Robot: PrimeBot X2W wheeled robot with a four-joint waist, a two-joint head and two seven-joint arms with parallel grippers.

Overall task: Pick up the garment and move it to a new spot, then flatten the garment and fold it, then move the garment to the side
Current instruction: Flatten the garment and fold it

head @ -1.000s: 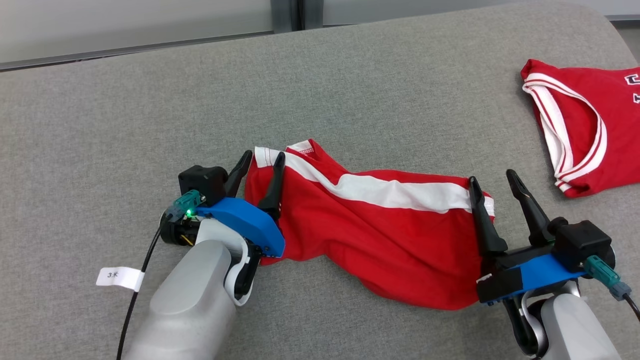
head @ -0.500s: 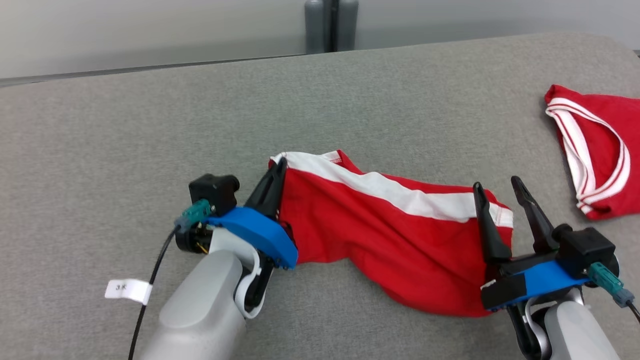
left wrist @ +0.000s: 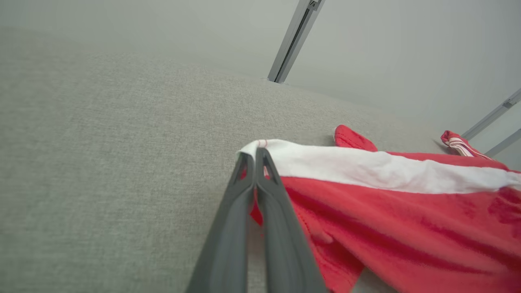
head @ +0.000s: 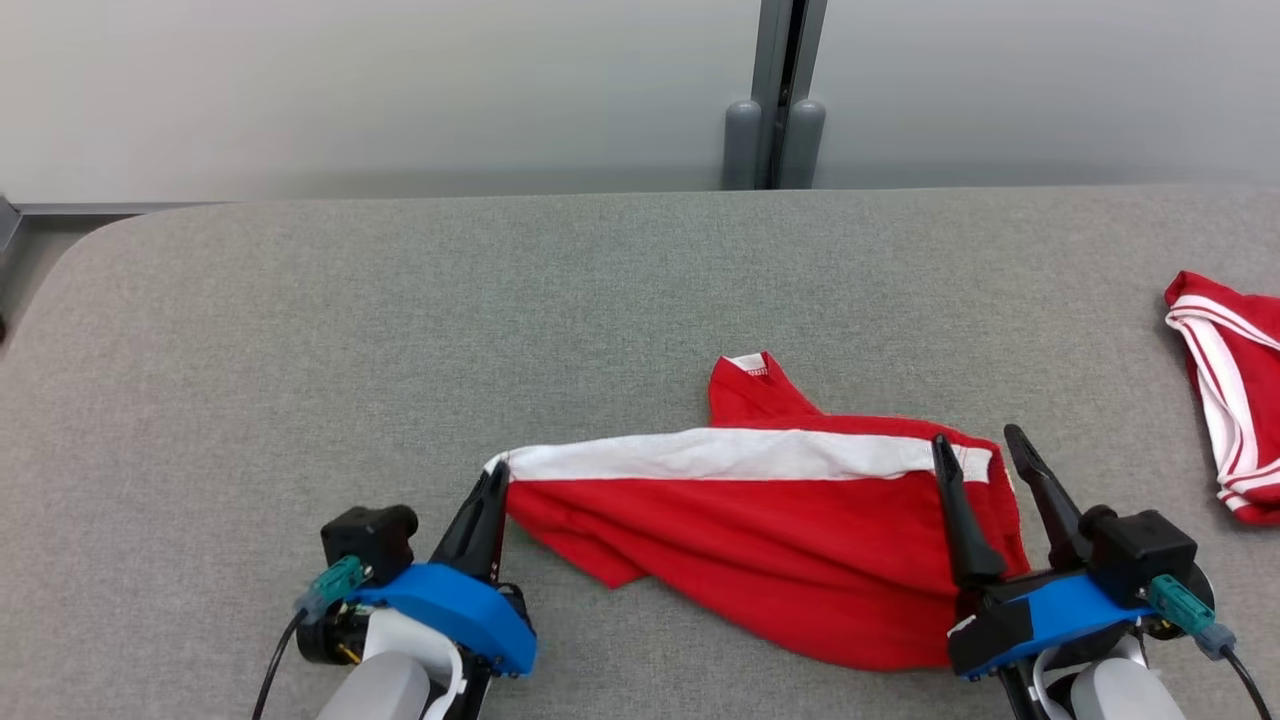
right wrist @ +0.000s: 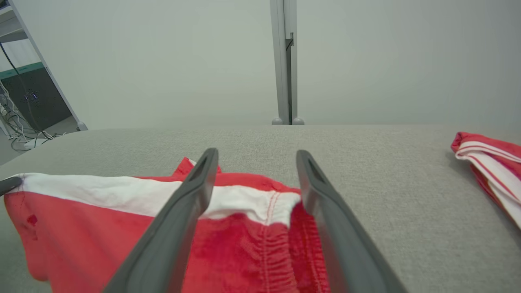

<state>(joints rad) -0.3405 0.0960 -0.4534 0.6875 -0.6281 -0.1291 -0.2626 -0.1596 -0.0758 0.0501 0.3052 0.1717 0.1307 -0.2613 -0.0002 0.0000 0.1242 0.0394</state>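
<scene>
Crosswise lies the garment (head: 760, 530), left gripper (head: 495, 470) pinching its end, right gripper (head: 974, 438) splayed

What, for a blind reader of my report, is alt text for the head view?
A red garment with a white band lies on a grey table; the left gripper is shut on its left corner, and the open right gripper straddles its right end. A second garment lies at the right edge.
</scene>
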